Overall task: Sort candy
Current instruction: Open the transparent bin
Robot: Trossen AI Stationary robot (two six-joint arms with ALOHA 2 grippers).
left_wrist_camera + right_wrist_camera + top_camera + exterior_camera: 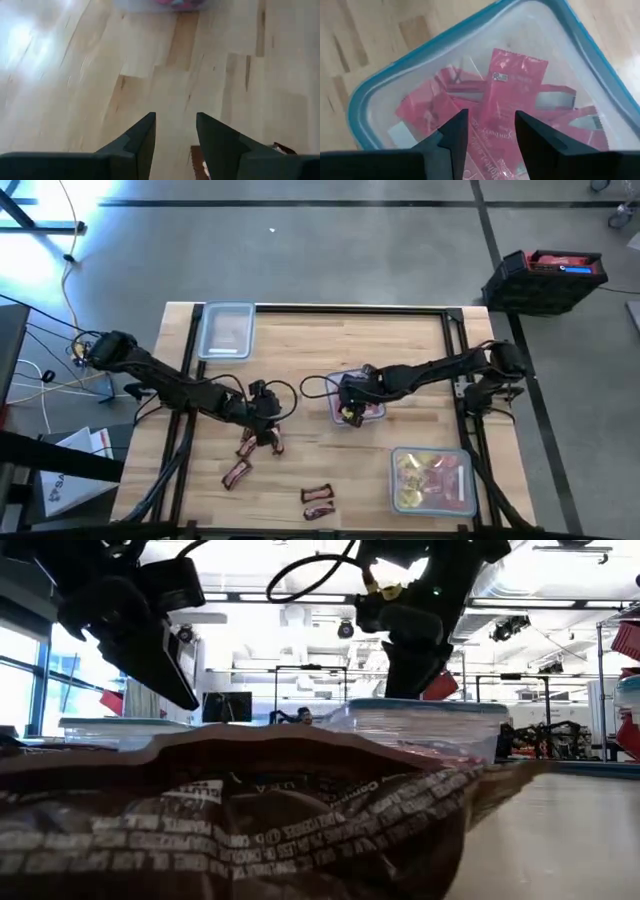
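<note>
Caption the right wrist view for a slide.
Right gripper, jaws open, hovers over a pink packet inside the blue-rimmed clear container of pink candy.

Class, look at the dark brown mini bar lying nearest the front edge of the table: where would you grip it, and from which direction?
Probably from straight above, fingers closing across the short width of the dark brown mini bar at its middle. It lies flat on the table, long axis roughly left-right, close beside another bar, so its back long side looks crowded. The crimped ends would likely slip.
</note>
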